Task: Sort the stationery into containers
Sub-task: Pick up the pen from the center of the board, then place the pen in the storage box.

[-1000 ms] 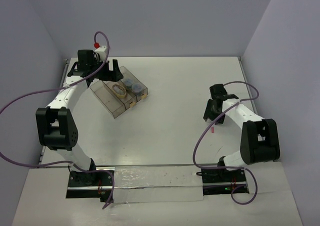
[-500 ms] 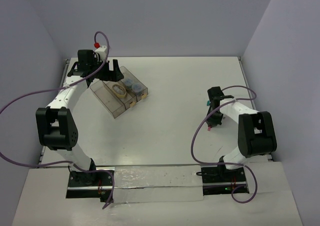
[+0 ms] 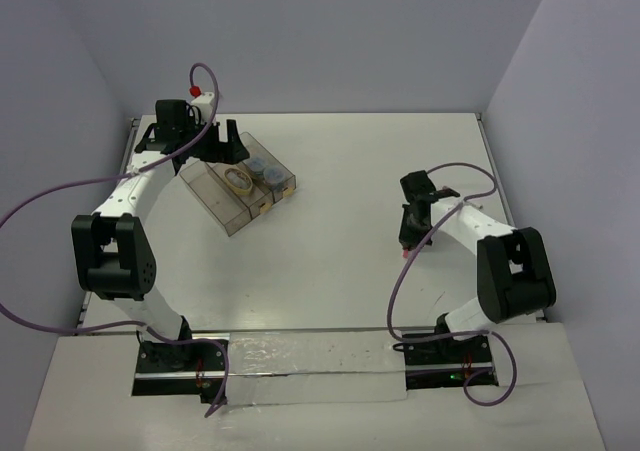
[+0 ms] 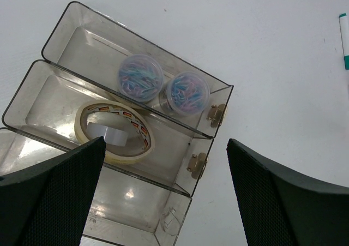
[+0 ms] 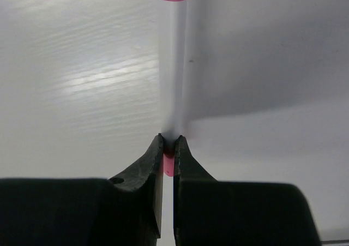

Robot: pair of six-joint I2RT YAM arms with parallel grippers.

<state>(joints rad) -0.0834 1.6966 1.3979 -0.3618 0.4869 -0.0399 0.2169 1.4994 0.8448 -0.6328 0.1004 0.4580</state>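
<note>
Top view: right pincer (image 3: 408, 239) sat low on the worktop (image 3: 350, 171), well apart from the clear bins (image 3: 215, 203).
Left wrist: left pincer (image 4: 166, 143) stood open above the bins.
Right wrist: jaws were clamped on a pink-tipped white pen (image 5: 173, 66).
Pick-up in hand; the next move calls for lifting and carrying the pen to a bin.

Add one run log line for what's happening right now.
left gripper open above bins | right gripper shut on pink-tipped white pen | pen not yet in bins | tape roll inside bins
</note>
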